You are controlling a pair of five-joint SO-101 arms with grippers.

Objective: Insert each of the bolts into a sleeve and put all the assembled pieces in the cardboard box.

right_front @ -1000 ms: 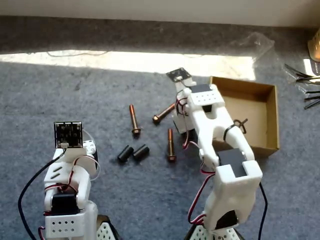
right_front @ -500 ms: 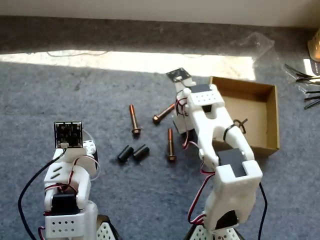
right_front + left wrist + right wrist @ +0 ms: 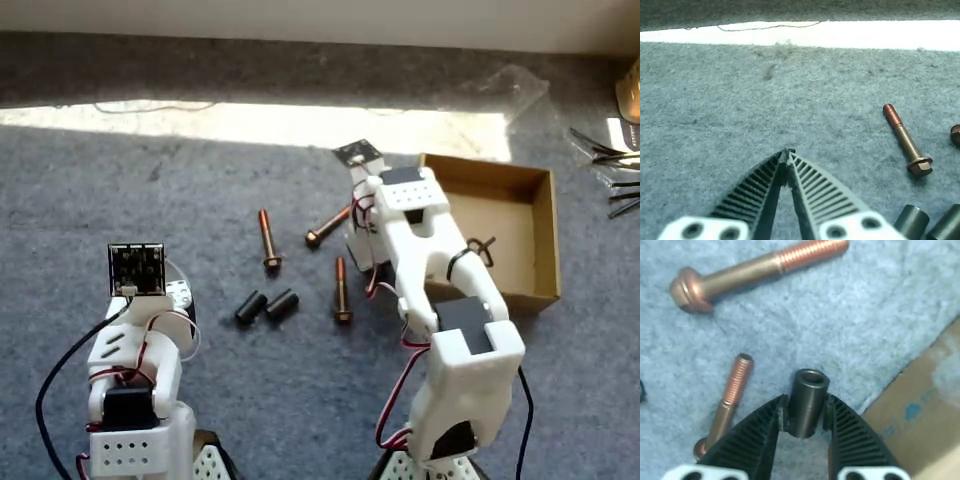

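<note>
My right gripper is part open around a dark sleeve, just above the carpet beside the cardboard box. Two copper bolts lie close to it: a short one and a longer one. In the high view three bolts lie left of the box, and two more sleeves sit together below them. My left gripper is shut on nothing, well above the carpet, with a bolt and two sleeves off to one side.
A sunlit strip crosses the grey carpet at the back. Crumpled clear plastic lies behind the box, and dark cable ties lie at the right edge. The left arm stands folded at the lower left.
The right arm's wrist has shifted very slightly near the box. The bolts, the sleeves and the left arm are where they were.
</note>
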